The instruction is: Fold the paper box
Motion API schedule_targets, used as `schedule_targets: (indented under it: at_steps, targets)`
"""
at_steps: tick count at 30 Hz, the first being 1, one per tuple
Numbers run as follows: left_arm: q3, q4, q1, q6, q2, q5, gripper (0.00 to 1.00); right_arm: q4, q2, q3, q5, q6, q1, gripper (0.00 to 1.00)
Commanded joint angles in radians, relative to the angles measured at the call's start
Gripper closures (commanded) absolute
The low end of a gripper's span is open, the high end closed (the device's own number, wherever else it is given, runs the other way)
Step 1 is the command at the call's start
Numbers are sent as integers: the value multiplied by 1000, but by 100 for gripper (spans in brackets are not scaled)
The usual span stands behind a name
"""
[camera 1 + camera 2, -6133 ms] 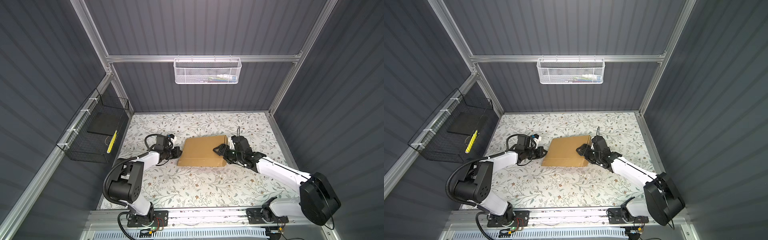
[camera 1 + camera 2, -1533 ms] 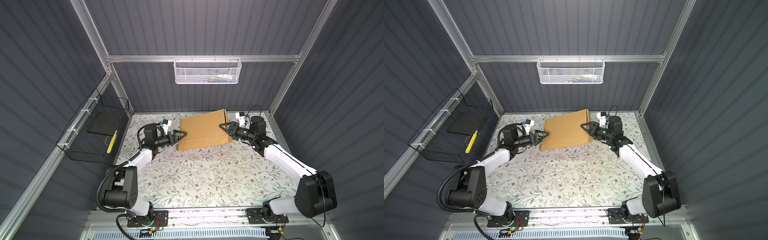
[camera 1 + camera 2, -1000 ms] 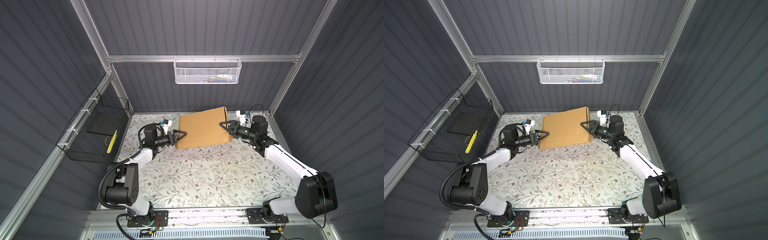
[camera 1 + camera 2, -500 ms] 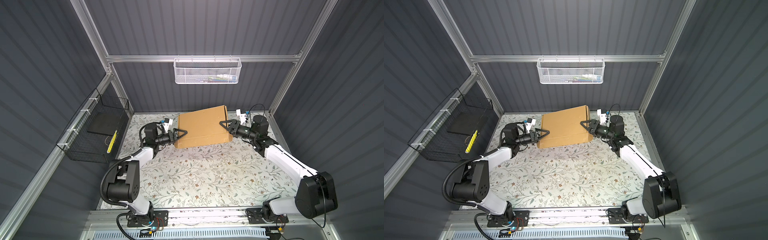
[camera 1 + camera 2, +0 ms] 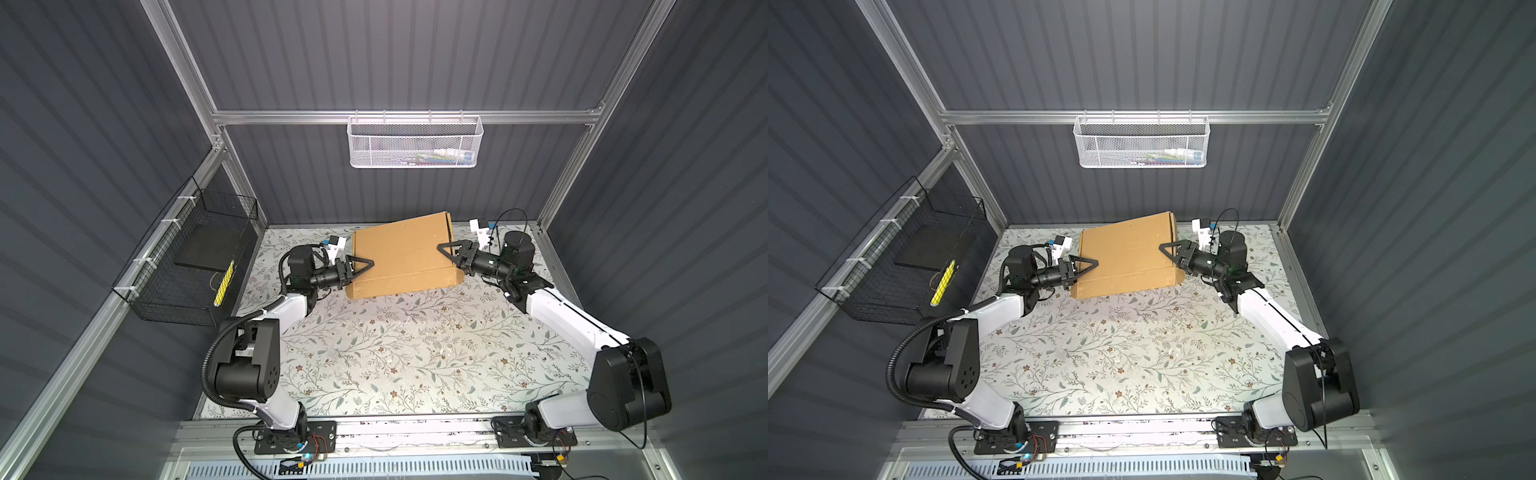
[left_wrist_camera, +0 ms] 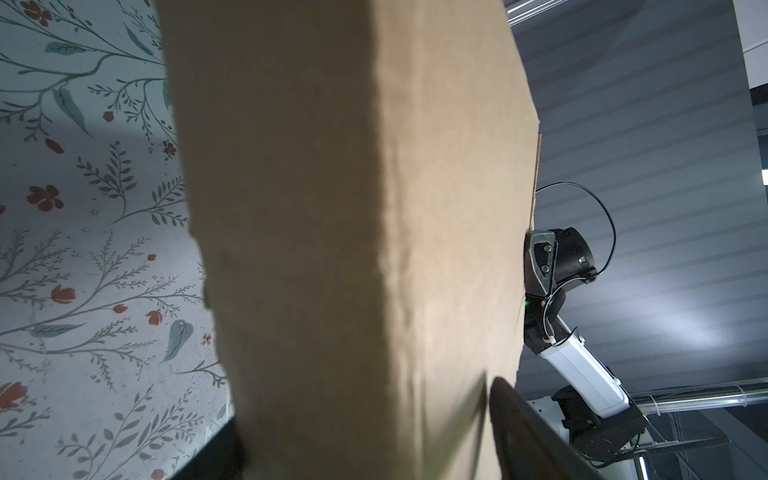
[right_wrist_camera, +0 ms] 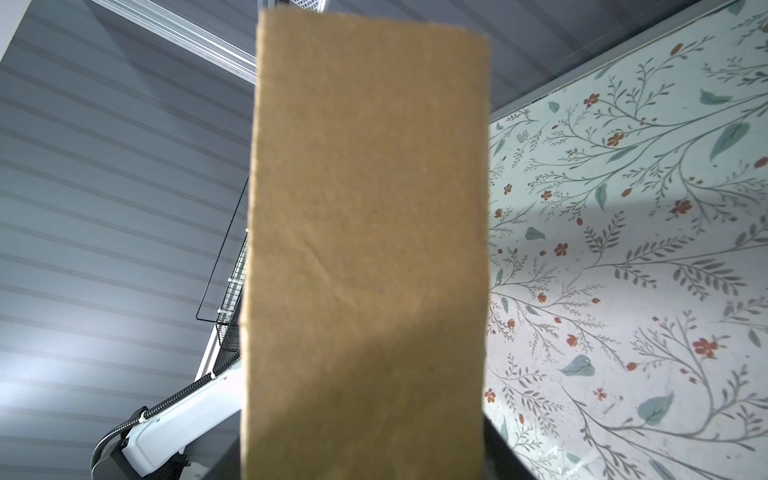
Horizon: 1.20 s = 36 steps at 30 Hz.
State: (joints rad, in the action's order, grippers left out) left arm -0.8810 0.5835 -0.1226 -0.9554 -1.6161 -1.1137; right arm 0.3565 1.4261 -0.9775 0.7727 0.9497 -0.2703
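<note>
Holding paper box (image 5: 399, 253) tilted at far end of tabletop (image 5: 395, 353), long axis L-R btwn arms: pinching R end w/ right fingers (image 6: 540, 257), straddling L end w/ left fingers (image 6: 523, 432), can't tell if clamped; equally near both.

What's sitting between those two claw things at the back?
The paper box fills the gap between the left gripper and the right gripper, each straddling one end; both top views show it.

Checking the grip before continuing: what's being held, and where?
The paper box: right gripper clamps its right end; left gripper straddles its left end, grip unclear.
</note>
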Motion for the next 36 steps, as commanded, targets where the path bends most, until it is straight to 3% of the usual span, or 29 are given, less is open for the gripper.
schedule_targets:
  at_steps: [1,9,18,28,36]
  targets:
    - [-18,57,-5,-25,-3,-62,23,24,17,23,15,-31,2,57]
    - [-23,69,-3,-39,17,-93,26,-1,5,32,17,-49,22,58]
    - [-52,24,-3,2,10,-82,17,1,-37,53,39,-32,42,60]
    - [-62,190,-3,-148,-1,-95,18,7,-35,71,66,-30,49,61]
    - [-73,150,-3,-127,4,-93,18,39,-43,81,90,-2,68,62]
